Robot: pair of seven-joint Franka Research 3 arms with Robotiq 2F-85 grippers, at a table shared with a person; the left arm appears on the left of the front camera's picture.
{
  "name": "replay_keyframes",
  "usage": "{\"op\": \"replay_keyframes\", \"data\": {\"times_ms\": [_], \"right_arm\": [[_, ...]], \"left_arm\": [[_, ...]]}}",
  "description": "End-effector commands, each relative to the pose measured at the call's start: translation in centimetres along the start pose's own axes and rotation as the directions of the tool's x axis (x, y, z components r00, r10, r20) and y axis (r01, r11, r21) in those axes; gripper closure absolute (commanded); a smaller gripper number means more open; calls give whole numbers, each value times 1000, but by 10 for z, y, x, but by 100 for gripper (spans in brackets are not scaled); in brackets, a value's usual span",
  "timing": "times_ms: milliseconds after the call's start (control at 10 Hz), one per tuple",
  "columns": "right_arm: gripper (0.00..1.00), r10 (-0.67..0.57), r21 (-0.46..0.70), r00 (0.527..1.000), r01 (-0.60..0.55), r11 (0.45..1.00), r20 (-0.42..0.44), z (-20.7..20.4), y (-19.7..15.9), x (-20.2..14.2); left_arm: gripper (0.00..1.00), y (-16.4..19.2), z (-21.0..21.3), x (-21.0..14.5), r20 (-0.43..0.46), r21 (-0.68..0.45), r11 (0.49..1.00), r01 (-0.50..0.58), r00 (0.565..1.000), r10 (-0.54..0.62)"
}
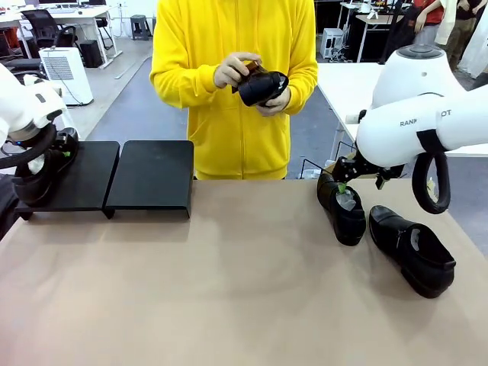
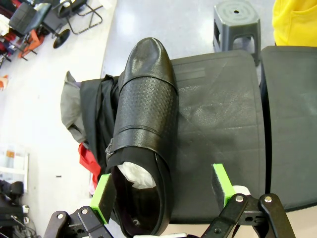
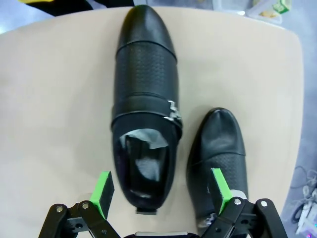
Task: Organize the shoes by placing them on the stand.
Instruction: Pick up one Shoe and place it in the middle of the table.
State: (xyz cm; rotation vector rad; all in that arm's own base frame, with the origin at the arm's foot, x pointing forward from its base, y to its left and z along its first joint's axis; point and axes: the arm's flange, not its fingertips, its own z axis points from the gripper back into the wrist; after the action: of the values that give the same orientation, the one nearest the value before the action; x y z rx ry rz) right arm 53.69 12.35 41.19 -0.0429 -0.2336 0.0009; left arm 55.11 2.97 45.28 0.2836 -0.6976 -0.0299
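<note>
In the front view, a low matte black stand (image 1: 152, 171) of two sloped flat platforms sits at the far left of the tan desk (image 1: 229, 305). A black leather ankle shoe (image 1: 34, 183) rests on the left edge of its left platform, under the left end effector (image 1: 59, 152). At the far side, a person in a yellow hoodie holds a second black shoe (image 1: 261, 86) in both hands (image 1: 232, 70). On the right of the desk, the right end effector (image 1: 341, 183) hangs over the heel of a buckled black shoe (image 1: 347, 213), and a fourth black shoe (image 1: 415, 252) lies just right of it. In the left wrist view, the left end effector (image 2: 163, 191) is spread wide. The stand's shoe (image 2: 146, 109), stuffed with white paper, has its heel beside one green pad and clear of the other. In the right wrist view, the right end effector (image 3: 162, 190) is also spread wide, gripping nothing, its fingers on either side of the buckled shoe's (image 3: 143, 89) heel, with one pad above the fourth shoe (image 3: 218, 148).
</note>
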Motion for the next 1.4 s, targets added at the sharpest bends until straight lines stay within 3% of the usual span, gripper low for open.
{"op": "replay_keyframes", "data": {"times_ms": [0, 600, 1300], "right_arm": [[0, 2, 16, 1000, -2, 1000, 26, 13, 19, -1], [0, 104, 32, 994, -103, 994, -37, -19, 59, 14], [0, 41, 47, 988, -34, 998, -152, -63, 66, 16]], "left_arm": [[0, 3, 2, 1, 4, 3, 1000, 10, 1000, -10], [0, 3, 2, 1, 4, 3, 1000, 10, 1000, -10], [0, 3, 2, 1, 4, 3, 1000, 10, 1000, -10]]}}
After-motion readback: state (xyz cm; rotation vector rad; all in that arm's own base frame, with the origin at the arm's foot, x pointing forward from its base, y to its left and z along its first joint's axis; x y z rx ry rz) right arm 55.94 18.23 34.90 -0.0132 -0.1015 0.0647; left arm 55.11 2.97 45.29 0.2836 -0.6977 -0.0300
